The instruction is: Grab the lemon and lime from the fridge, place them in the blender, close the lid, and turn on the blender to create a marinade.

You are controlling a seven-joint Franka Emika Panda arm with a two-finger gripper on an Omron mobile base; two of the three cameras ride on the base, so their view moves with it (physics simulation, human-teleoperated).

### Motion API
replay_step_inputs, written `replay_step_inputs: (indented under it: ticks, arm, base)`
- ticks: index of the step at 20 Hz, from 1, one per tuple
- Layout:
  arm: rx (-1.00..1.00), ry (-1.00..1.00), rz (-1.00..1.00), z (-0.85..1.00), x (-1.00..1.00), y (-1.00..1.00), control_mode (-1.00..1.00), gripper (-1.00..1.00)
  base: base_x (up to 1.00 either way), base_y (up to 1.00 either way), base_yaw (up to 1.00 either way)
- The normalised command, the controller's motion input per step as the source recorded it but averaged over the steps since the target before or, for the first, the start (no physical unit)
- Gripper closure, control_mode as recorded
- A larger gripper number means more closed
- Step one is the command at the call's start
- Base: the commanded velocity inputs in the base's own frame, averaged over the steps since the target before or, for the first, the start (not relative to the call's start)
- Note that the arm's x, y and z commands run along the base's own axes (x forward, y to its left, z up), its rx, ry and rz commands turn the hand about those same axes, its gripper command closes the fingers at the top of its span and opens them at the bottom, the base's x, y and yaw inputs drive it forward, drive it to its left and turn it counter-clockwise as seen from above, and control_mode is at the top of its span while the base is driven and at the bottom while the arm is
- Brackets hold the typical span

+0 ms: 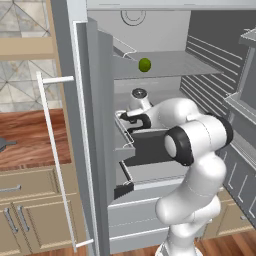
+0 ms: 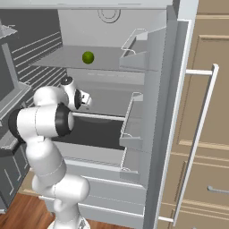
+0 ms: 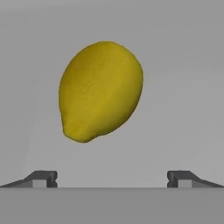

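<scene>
The fingers (image 3: 112,178) are standing wide apart in the hand view, the two dark tips showing at the bottom with nothing between them, and they are holding nothing. The lemon (image 3: 100,91) is sitting just ahead of them, centred a little left of the gap, apart from both tips, lying on a plain grey surface with its pointed end turned down and to the left in that view. In the left base view the hand (image 1: 131,120) is reaching into the open fridge (image 1: 165,30) at the level of the middle shelf (image 1: 150,145), its dark end pointing left toward the door side; the fingers themselves are too small there to read. In the right base view the wrist (image 2: 78,99) is reaching in over the same dark shelf. The lime (image 1: 144,64) is resting on the upper shelf (image 1: 190,67), above the hand and well apart from it, near the middle of that shelf. The fridge door (image 1: 97,125) is standing open at the left of the left base view, its bins (image 1: 125,145) facing the arm and its long white bar handle (image 1: 55,160) showing on the outer side. Beyond the door, wooden cabinets (image 1: 25,210) are running under a brown countertop (image 1: 30,135).
</scene>
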Motion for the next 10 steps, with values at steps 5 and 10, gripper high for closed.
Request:
replay_step_inputs:
  ticks: [5,10]
  arm:
    - [0.00,0.00,0.00,0.00,0.38,0.11,-1.00,-1.00]
    - [0.00,0.01,0.00,0.00,0.46,0.01,-1.00,-1.00]
  base:
    - [0.00,0.00,0.00]
    - [0.00,0.00,0.00]
